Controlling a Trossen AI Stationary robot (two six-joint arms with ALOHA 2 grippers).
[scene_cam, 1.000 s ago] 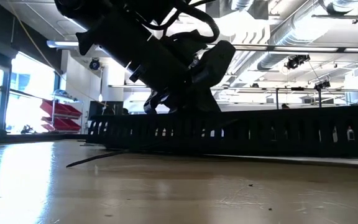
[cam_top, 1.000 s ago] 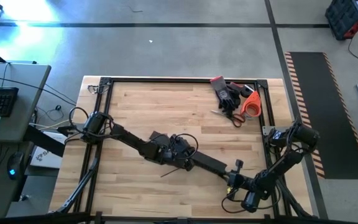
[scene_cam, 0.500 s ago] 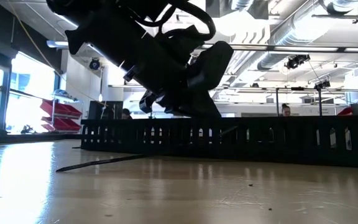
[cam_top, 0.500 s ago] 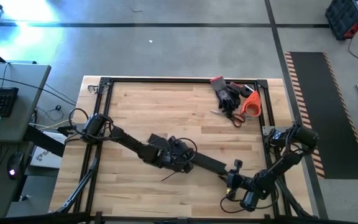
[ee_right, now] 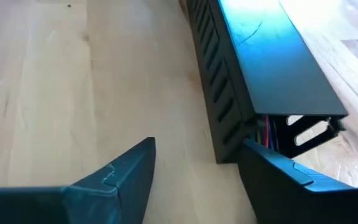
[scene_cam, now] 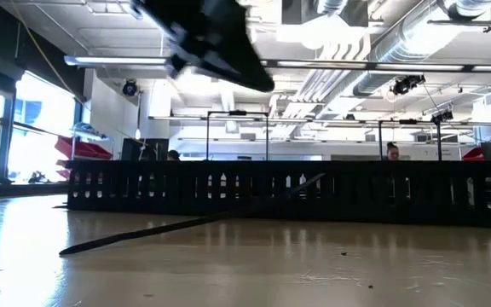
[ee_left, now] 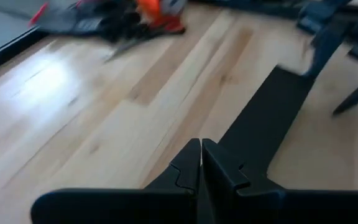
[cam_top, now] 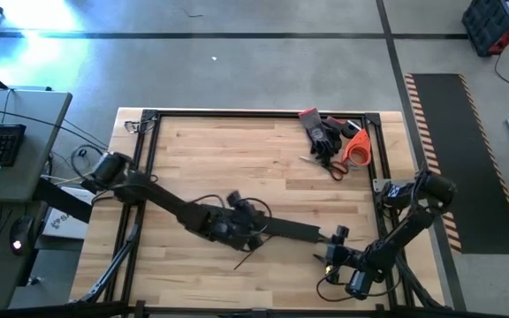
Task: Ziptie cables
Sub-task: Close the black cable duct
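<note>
A black slotted duct (cam_top: 290, 231) lies on the wooden table near the front middle. Its flat cover (ee_left: 272, 118) shows in the left wrist view. A few thin coloured cables (ee_right: 265, 132) show inside the duct's open end. My left gripper (ee_left: 201, 163) is shut and hangs above the duct's left part (cam_top: 256, 231), high over the table in the low view (scene_cam: 220, 51). My right gripper (ee_right: 197, 168) is open at the duct's right end (cam_top: 330, 243), with that end just ahead of its fingers. A thin black strip (scene_cam: 143, 234) lies on the table, its far end raised against the duct.
Dark gloves (cam_top: 318, 132) and an orange object (cam_top: 356, 148) lie at the far right corner. A black frame rail (cam_top: 254, 113) runs around the tabletop. Bare wood lies left of and behind the duct. People (scene_cam: 391, 152) show in the room beyond the table.
My left gripper has risen from just above the duct to high over the table, still shut, and drawn a little toward the table's left edge. The duct has slid a little toward the left. The black strip's free end has slid toward the near edge.
</note>
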